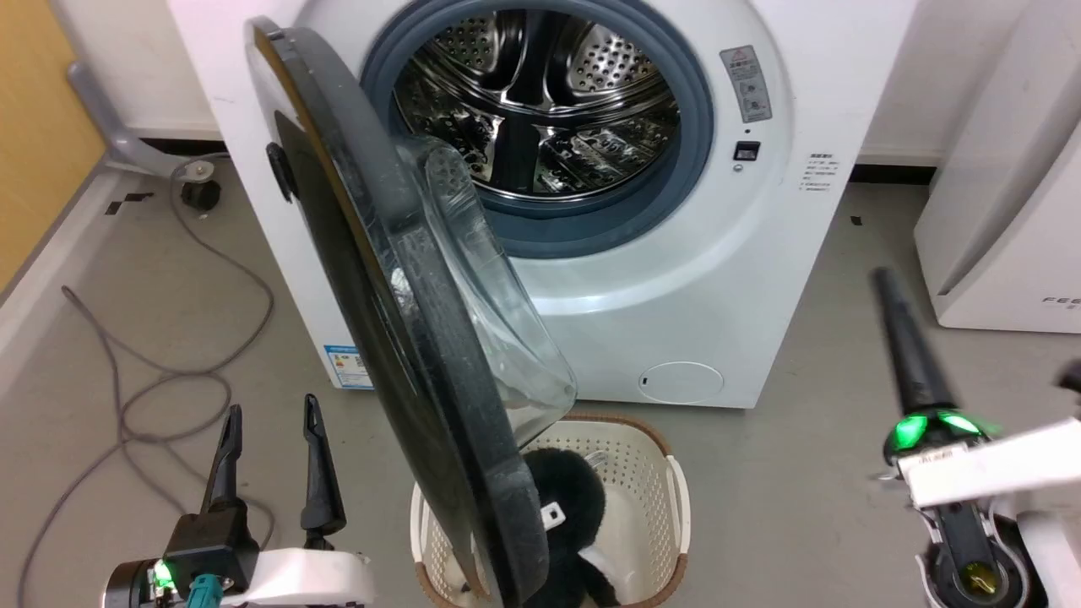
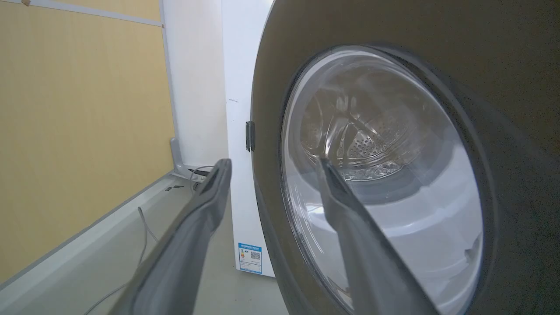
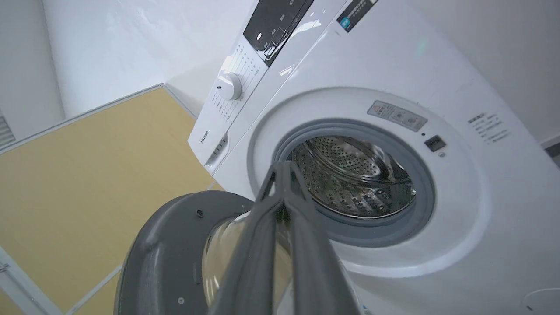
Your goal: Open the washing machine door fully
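Head view: the washing machine door (image 1: 397,338) juts edge-on toward the near side, hinged at the left of the washing machine (image 1: 718,279). The left gripper (image 1: 273,407), spread and empty, is nearer, just left of the door's outer face; the right gripper (image 1: 885,280), pinched closed, sits well to the right.

I was in a laundry corner, more test room than home: front-loading washing machine (image 1: 692,279) on bare grey floor (image 1: 802,507), laundry basket (image 1: 678,498) before it, loose cable (image 1: 127,397) by a yellow partition (image 1: 34,127), second white appliance (image 1: 1005,211) to my right.
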